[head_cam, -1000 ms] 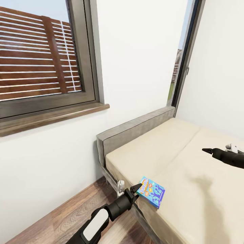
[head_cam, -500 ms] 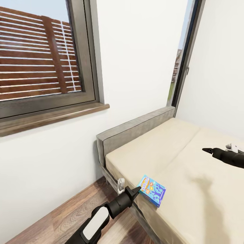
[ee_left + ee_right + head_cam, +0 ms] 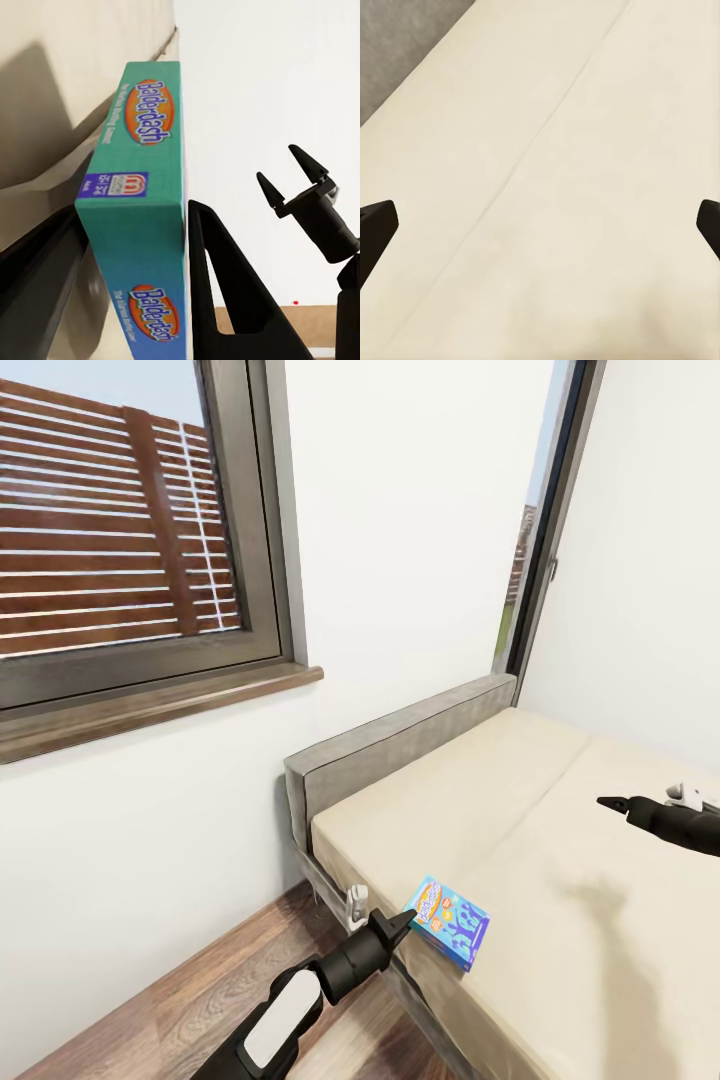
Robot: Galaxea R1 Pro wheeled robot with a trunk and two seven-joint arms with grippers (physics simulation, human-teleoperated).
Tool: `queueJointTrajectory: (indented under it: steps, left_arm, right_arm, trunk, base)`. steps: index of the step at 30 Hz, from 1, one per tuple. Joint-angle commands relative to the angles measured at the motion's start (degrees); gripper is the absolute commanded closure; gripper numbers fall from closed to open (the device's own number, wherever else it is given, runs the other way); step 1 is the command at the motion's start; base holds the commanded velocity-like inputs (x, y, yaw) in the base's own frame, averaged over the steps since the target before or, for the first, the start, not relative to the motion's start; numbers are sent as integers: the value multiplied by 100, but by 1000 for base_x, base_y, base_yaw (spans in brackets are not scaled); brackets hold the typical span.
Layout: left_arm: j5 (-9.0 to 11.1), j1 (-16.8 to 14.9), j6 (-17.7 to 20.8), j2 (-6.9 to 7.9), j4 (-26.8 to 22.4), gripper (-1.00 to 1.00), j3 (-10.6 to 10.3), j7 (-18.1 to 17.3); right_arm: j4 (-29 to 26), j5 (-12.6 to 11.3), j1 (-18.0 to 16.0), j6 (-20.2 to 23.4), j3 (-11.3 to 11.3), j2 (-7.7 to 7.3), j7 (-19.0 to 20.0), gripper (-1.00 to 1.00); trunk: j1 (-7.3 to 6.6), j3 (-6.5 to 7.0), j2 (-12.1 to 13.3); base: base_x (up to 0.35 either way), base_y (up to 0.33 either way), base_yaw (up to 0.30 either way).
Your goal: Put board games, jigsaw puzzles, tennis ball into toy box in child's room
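Observation:
A small blue colourful board game (image 3: 452, 923) lies at the near corner of the bed (image 3: 530, 810). My left gripper (image 3: 401, 926) is at the corner of the box that overhangs the mattress edge. In the left wrist view the box's teal "Balderdash" side (image 3: 142, 187) sits between the two black fingers (image 3: 225, 300), which press against it on both sides. My right gripper (image 3: 603, 801) hovers open above the middle of the mattress with nothing between its fingers. It also shows as an open claw (image 3: 294, 171) beyond the box. The toy box and table are out of view.
A grey padded headboard (image 3: 400, 745) stands against the white wall. A large window with a wooden sill (image 3: 150, 705) is at the left, and a narrow window (image 3: 535, 530) is at the back. Wood floor (image 3: 180, 1000) lies beside the bed.
My left gripper and the board game have barely moved. The right arm has not moved.

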Motion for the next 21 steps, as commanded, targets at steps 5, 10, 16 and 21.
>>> queueJointTrajectory:
  steps: [5,10,16,21]
  left_arm:
    - [61,-4,40,0,1,100,-3,-11]
    - [61,-4,40,0,0,100,-3,-16]
    - [61,-4,43,0,-1,100,-3,-19]
    - [61,-4,46,0,-3,100,-3,-20]
  right_arm:
    - [-19,-11,-4,31,-7,3,7,-100]
    - [-25,-11,-4,31,-5,6,3,-100]
    - [-30,-17,17,31,-1,7,1,-100]
    - [-37,-19,60,31,5,8,5,-100]
  trunk:
    - [-1,-5,-2]
    - [-1,-5,-2]
    - [-1,-5,-2]
    - [-1,-5,-2]
  base:
    - [0,0,0]
    - [0,0,0]
    - [0,0,0]
    - [0,0,0]
